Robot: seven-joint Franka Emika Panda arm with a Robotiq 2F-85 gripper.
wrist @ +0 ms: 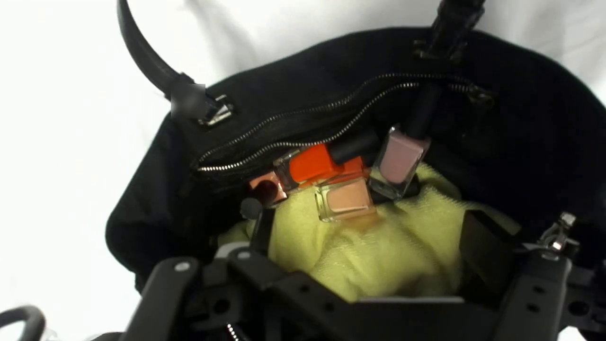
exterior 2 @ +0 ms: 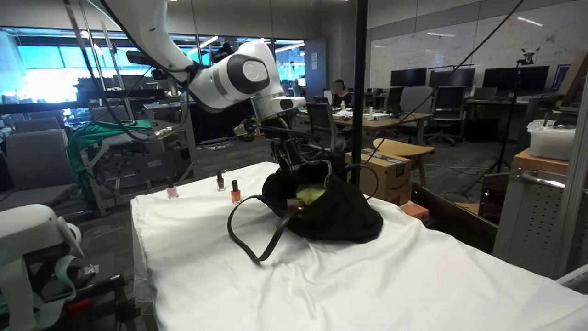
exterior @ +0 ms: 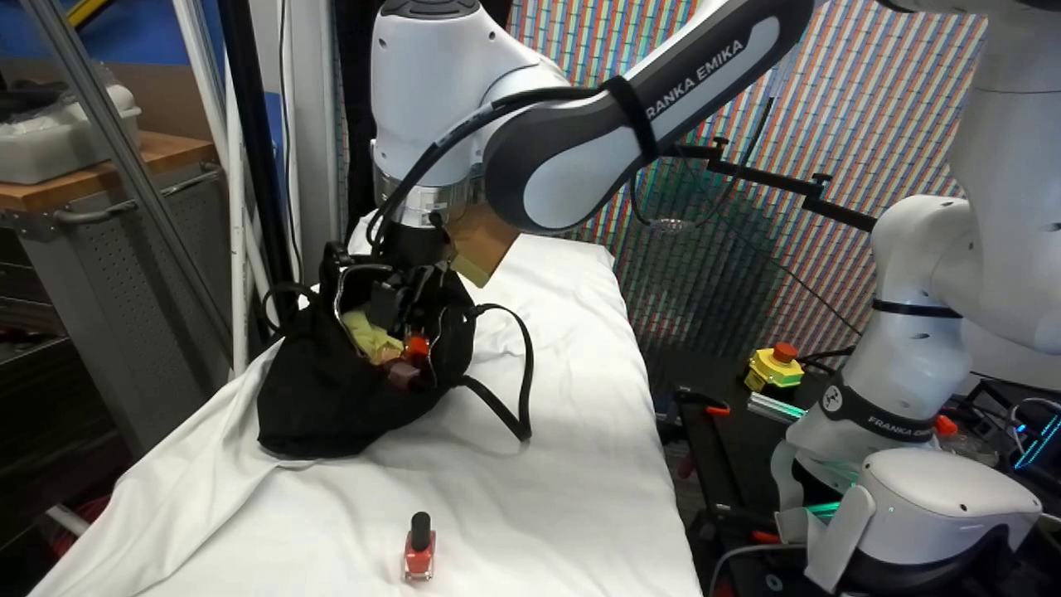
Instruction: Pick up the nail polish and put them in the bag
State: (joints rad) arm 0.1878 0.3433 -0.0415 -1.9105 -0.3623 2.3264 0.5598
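Our gripper [wrist: 369, 232]: jaws spread wide at the mouth of the bag [exterior: 331, 406] | we see several nail polish bottles [wrist: 349, 197] inside with yellow cloth [wrist: 393, 248] | three more bottles [exterior 2: 235, 196] stand on the desk [exterior 2: 193, 234]

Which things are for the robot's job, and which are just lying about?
For the job:
gripper
black bag
nail polish inside it
upright bottles on the white sheet

Just lying about:
yellow cloth in the bag
cardboard box
plastic tub
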